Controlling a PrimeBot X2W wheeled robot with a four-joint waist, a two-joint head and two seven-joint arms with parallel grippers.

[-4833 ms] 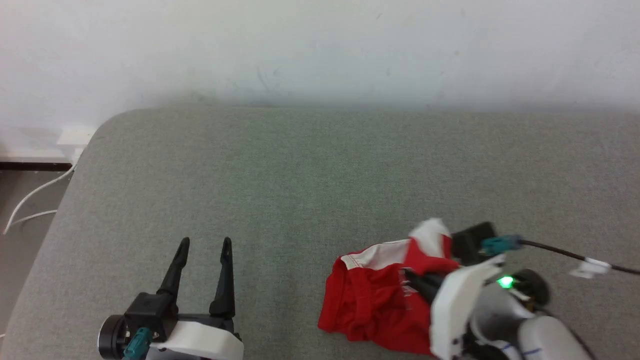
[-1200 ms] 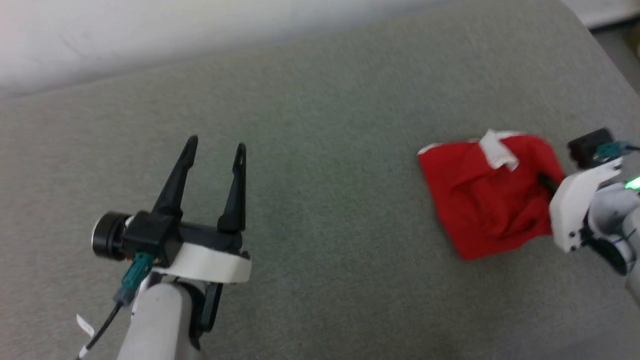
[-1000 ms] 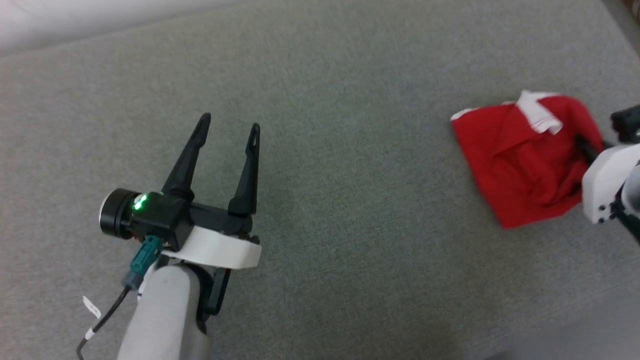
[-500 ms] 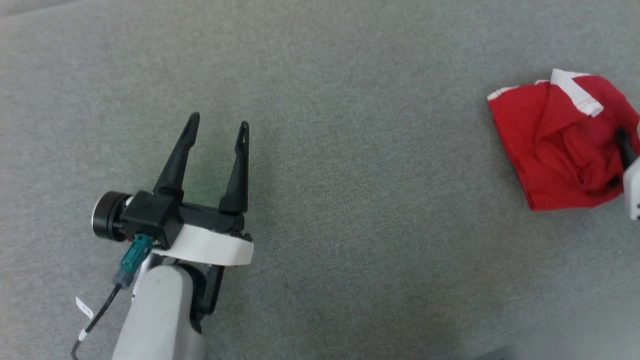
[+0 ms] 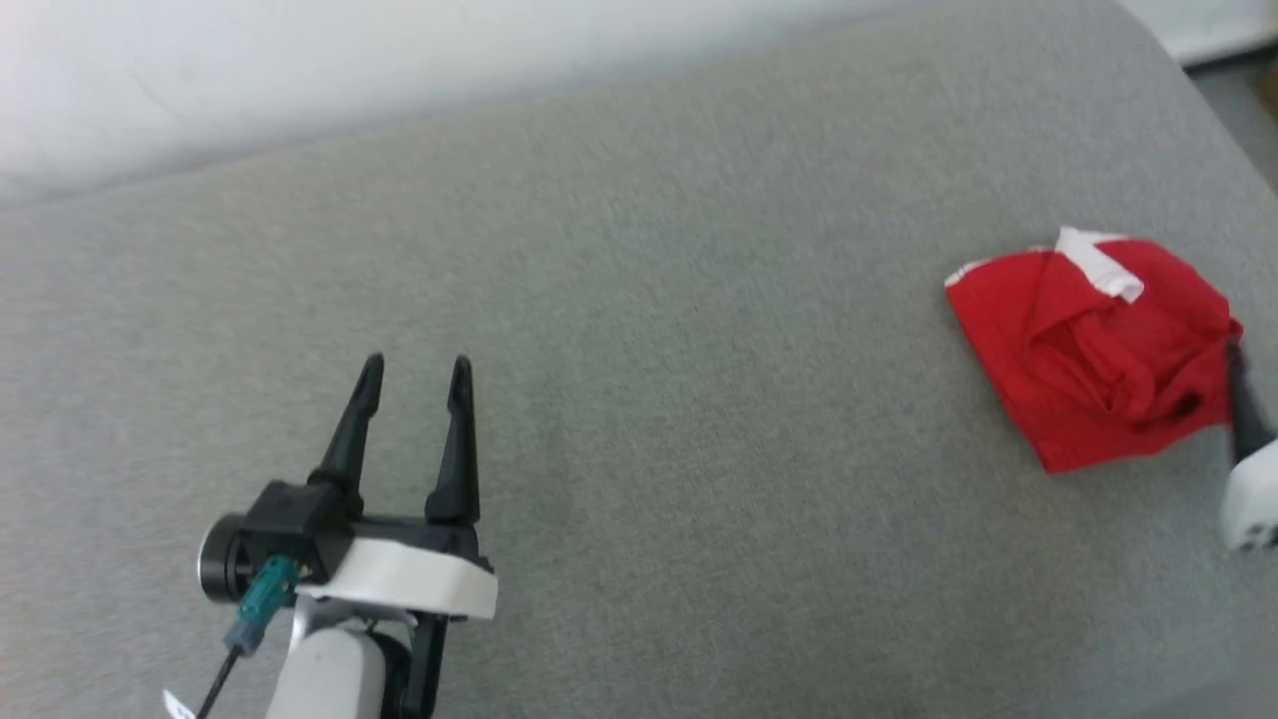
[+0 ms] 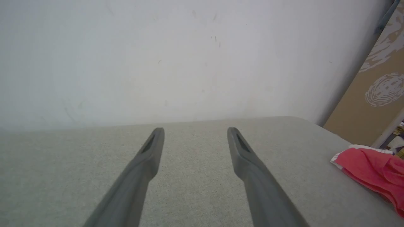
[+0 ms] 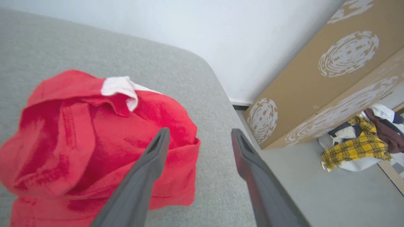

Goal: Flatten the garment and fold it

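right wrist view adds a cardboard box [image 7: 315, 78] beyond crumpled soft red shorts [image 7: 79, 132]; left claw [image 5: 416, 369], right claw [image 7: 199, 134] spread.

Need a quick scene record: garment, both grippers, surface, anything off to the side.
garment: red shorts with white trim, crumpled, not flattened, near the surface's right end
surface: grey fabric-covered top
left gripper: open, empty, well apart from the garment
right gripper: open, holding nothing, at the garment's edge; contact unclear
off to the side: cardboard box, clothes pile on the floor
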